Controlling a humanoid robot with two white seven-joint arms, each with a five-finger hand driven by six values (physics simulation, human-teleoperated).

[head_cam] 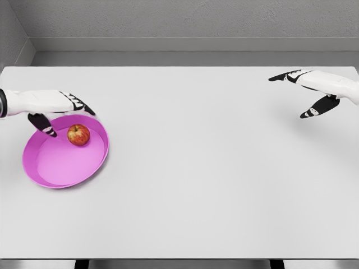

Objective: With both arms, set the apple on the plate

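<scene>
Plainly one apple (78, 134) in one pink plate (42, 174), two hands (both with fingers spread, holding nothing), one white table (213, 185)

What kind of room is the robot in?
Probably a simulated test room, not a real home: a plain white table against bare grey walls, holding only a round pink plate with a red apple, and two white robot hands hovering, left and right.
</scene>
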